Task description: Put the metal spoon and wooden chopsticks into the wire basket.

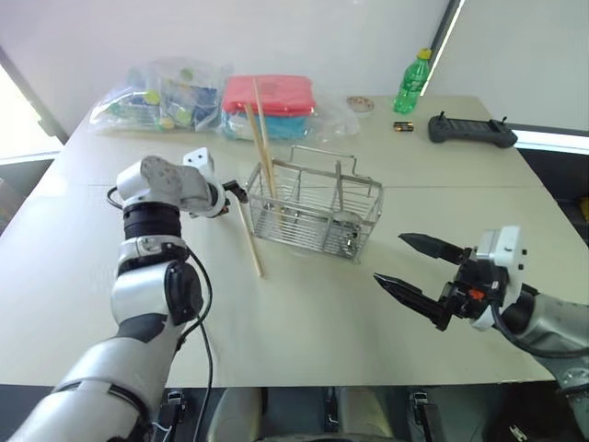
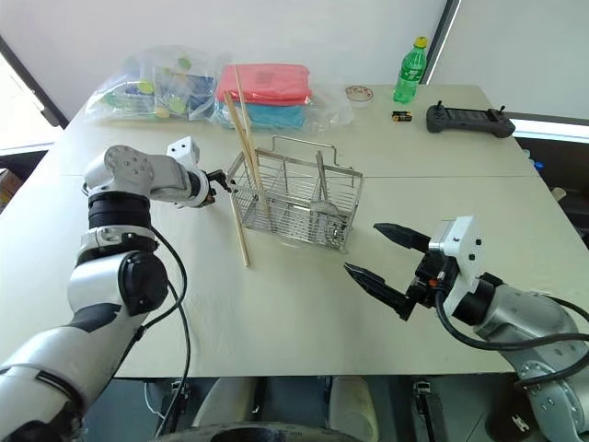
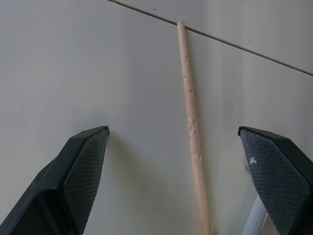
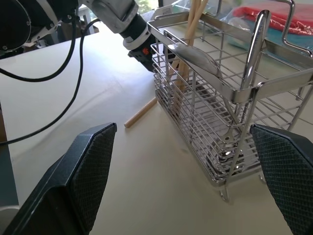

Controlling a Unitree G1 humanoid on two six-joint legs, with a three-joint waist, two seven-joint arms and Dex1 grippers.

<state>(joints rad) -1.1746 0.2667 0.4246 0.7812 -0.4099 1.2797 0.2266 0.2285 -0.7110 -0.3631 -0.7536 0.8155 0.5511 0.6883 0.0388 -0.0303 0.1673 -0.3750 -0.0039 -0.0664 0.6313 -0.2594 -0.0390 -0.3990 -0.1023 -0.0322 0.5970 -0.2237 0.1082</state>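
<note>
- Silver wire forms the rectangular wire basket [image 1: 315, 214], which is stood near the middle of the pale table [image 1: 304, 322]; all other places are given from it.
- Two of the long pale wooden chopsticks [image 1: 262, 147] are leaned upright in the basket's end compartment on the robot's left, their tips raised well above its rim, so that part of the task is judged done.
- The small shiny metal spoon [image 4: 254, 46] is stood bowl-up inside the basket, its bowl up at the front rim, so it is judged already delivered too.
- One more pale wooden chopstick [image 3: 191, 122] is left flat on the table just beside the basket's left end, outside it; this is judged the remaining piece.
- The left gripper [image 3: 181, 186] is pointed down at that stray stick beside the basket's left end, with its black fingers [image 3: 83, 166] spread wide to either side of the stick and nothing grasped, seemingly lined up for a pinch.
- The right gripper [image 1: 419, 272] is held off the table in front of the basket's right end, fingers parted and empty, apparently kept out of the way.
</note>
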